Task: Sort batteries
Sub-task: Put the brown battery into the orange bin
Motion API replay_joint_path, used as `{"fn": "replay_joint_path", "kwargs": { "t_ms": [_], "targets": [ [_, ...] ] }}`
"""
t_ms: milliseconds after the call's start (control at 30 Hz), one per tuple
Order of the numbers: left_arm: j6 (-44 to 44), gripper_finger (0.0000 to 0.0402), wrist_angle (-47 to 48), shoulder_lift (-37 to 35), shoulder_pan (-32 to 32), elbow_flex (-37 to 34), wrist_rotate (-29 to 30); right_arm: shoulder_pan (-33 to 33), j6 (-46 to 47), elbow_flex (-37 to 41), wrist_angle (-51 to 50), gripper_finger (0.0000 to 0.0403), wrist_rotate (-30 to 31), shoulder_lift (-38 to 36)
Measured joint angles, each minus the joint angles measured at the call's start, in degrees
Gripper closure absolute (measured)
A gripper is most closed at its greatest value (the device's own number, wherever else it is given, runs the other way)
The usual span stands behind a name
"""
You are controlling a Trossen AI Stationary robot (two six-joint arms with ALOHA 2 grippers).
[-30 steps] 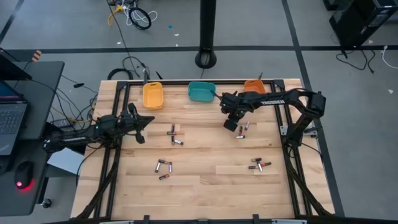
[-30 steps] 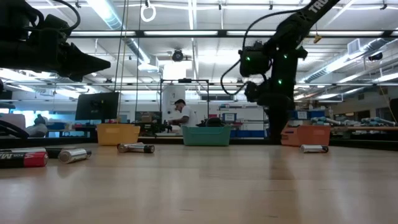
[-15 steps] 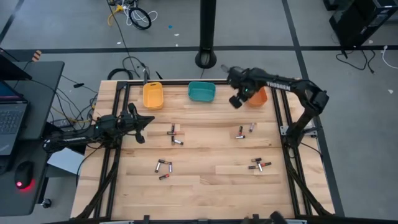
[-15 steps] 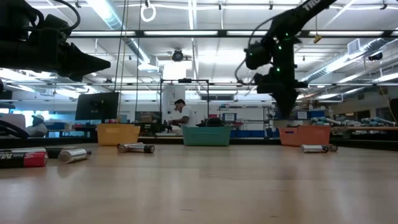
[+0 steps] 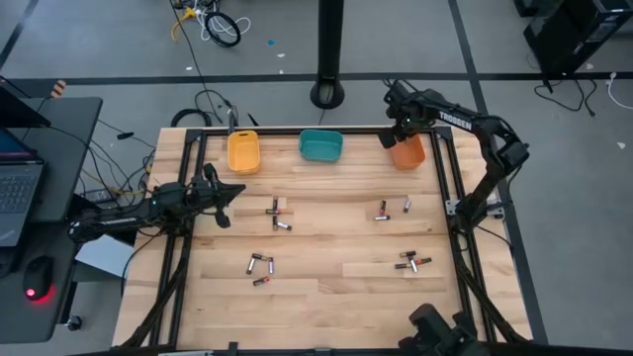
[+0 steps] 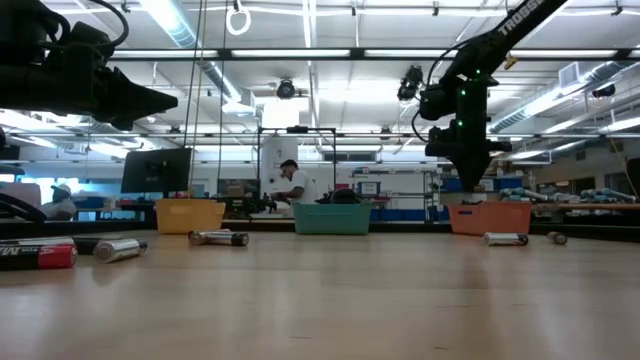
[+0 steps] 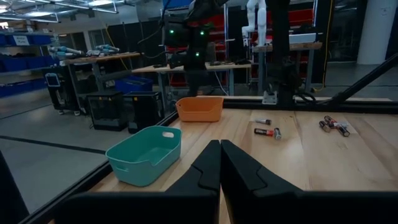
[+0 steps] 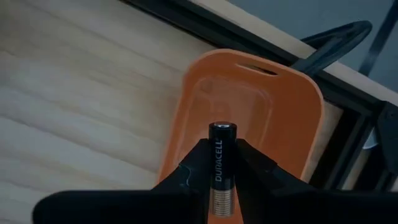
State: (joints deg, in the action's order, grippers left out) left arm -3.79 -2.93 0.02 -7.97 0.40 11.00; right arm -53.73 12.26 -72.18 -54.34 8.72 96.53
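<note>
Swung from above the mid-table batteries a second ago, the right gripper [image 5: 403, 127] now hangs over the orange bin [image 5: 406, 151] at the table's far right corner. Between its fingers [image 8: 255, 167], closed part-way, a black-and-copper Duracell battery [image 8: 221, 163] is pinched roughly level, directly above the bin's open interior. Loose batteries [image 5: 278, 215] lie in small clusters on the wooden table [image 5: 326, 297]: two [image 5: 394, 209] near the right side, more [image 5: 412, 261] toward the near right, others [image 5: 260, 267] near the left. A teal bin [image 5: 320, 146] and a yellow bin [image 5: 243, 152] stand along the far edge. The left gripper [image 5: 233, 195] waits at the left, fingers pressed together with nothing between them.
</note>
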Motion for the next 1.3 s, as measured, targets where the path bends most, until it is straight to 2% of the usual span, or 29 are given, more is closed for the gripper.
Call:
{"fn": "replay_joint_path", "kwargs": {
  "t_ms": [1300],
  "targets": [
    [0.0, 0.0387, 0.6, 0.0, 0.0, 0.0, 0.0, -1.6, -0.4, 0.0, 2.0, 0.0344, 0.1, -0.1]
  ]
}}
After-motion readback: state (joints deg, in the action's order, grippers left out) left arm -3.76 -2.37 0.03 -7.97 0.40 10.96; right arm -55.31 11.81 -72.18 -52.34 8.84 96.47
